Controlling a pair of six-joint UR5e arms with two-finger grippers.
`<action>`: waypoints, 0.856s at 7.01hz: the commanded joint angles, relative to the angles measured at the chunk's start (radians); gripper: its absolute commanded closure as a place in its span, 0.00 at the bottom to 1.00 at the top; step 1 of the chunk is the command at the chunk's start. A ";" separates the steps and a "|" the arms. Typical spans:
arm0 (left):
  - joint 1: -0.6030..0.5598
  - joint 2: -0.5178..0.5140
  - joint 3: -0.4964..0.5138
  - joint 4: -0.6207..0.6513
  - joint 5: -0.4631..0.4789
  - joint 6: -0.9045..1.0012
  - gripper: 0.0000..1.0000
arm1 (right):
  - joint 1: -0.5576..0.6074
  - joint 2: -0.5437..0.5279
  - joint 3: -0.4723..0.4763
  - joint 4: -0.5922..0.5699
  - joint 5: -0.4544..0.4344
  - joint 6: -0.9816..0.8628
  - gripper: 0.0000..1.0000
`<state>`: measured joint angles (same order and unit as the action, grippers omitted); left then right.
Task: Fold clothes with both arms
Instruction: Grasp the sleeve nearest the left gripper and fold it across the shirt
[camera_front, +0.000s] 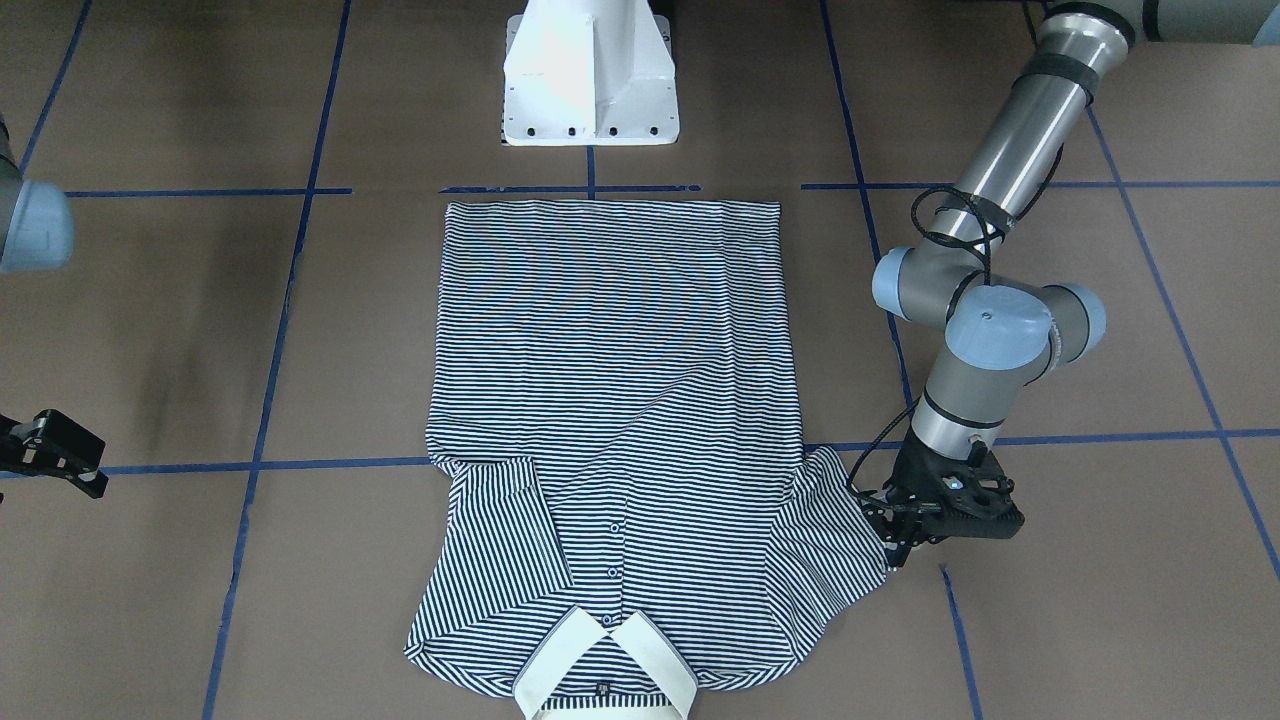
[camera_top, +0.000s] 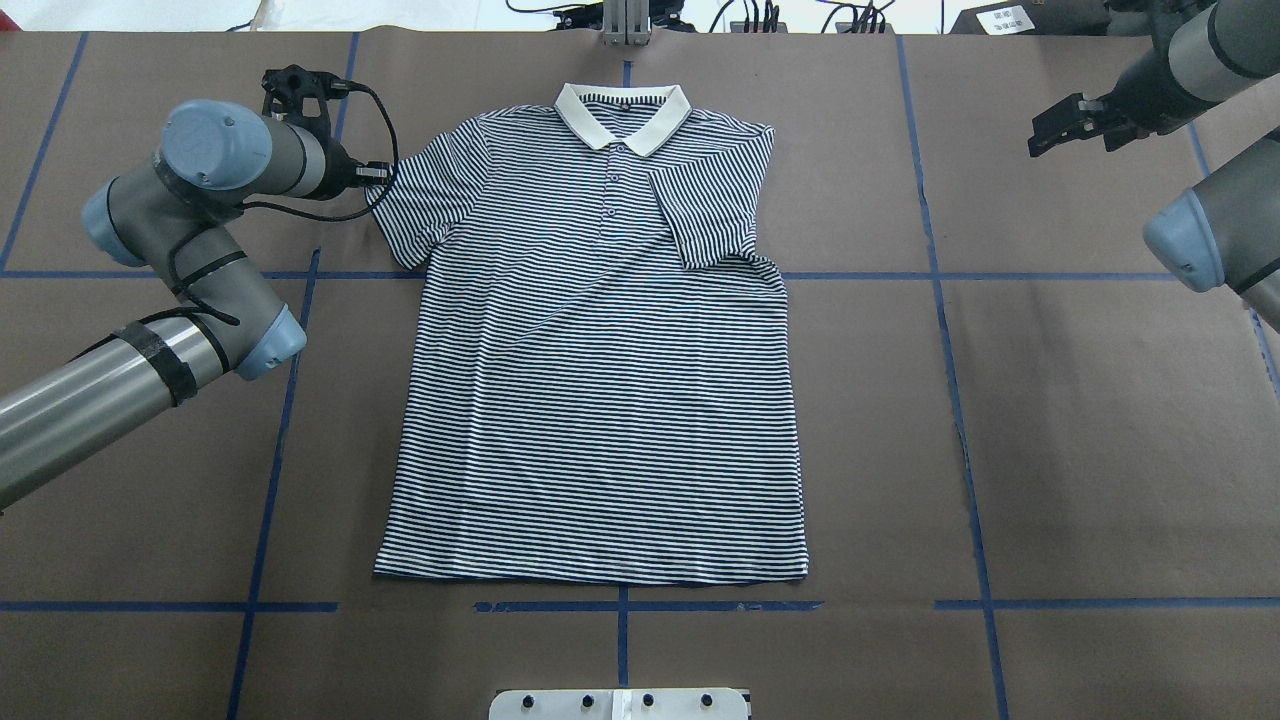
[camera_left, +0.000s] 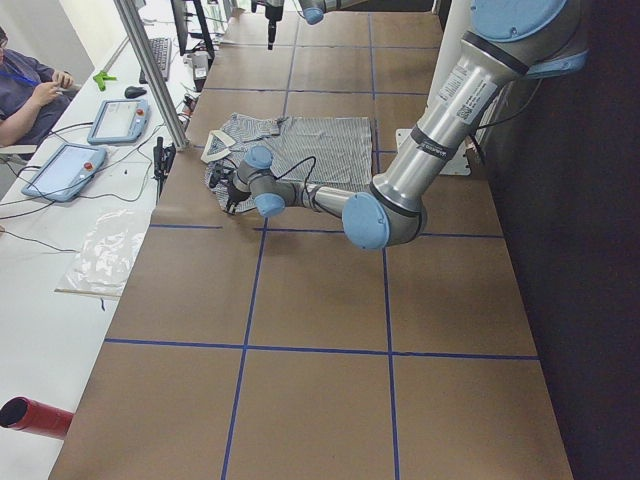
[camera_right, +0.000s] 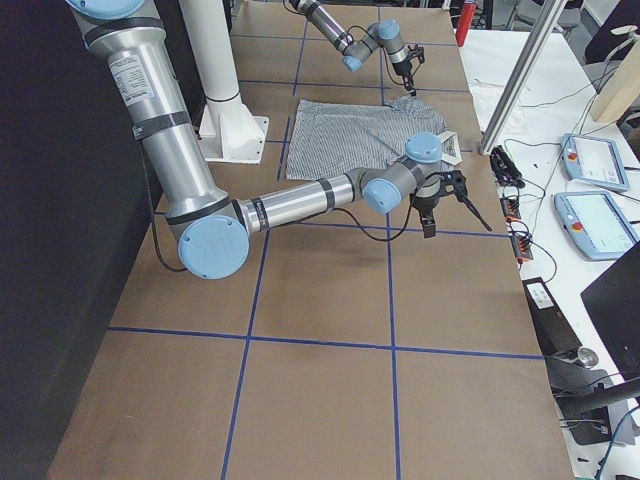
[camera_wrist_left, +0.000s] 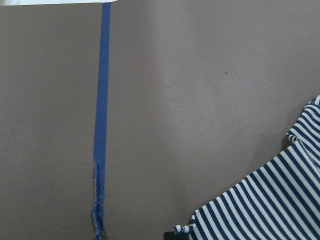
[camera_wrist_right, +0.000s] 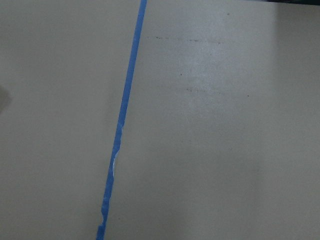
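One navy-and-white striped polo shirt (camera_top: 600, 400) lay flat, face up, on the brown paper-covered table (camera_top: 1050, 420) marked with blue tape grid lines (camera_top: 940, 300). Its long axis ran from the hem, near the robot, to the cream collar (camera_top: 622, 110) at the far side. Thin soft knit, fine crosswise stripes, stiffer flat collar, small buttons down the placket. The sleeve on the robot's right side (camera_top: 705, 210) was already folded in over the chest; the sleeve on the left side (camera_top: 425, 195) lay spread out flat. The left gripper (camera_front: 890, 535) sat low at that spread sleeve's outer hem, jaws narrow and apparently nipped on the edge: the wrist view showed cloth puckered at a black fingertip (camera_wrist_left: 171, 235). From those jaws the shirt body lay inward, toward the placket, so the next move was likely a carry across the chest. Left arm clearly nearer. The right gripper (camera_top: 1050, 125) hung well apart, off the shirt's right side, jaws spread, holding nothing.
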<state>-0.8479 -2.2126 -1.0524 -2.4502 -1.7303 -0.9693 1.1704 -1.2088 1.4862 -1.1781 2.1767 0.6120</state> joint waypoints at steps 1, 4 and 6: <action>0.006 -0.036 -0.101 0.148 0.000 -0.011 1.00 | 0.000 0.000 0.000 0.000 0.000 0.002 0.00; 0.139 -0.221 -0.117 0.428 0.071 -0.208 1.00 | 0.000 0.000 0.000 0.000 -0.002 0.005 0.00; 0.165 -0.327 0.022 0.430 0.075 -0.247 1.00 | 0.000 -0.002 -0.003 0.000 -0.003 0.005 0.00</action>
<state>-0.7032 -2.4767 -1.1056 -2.0338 -1.6636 -1.1917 1.1704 -1.2097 1.4850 -1.1781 2.1742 0.6165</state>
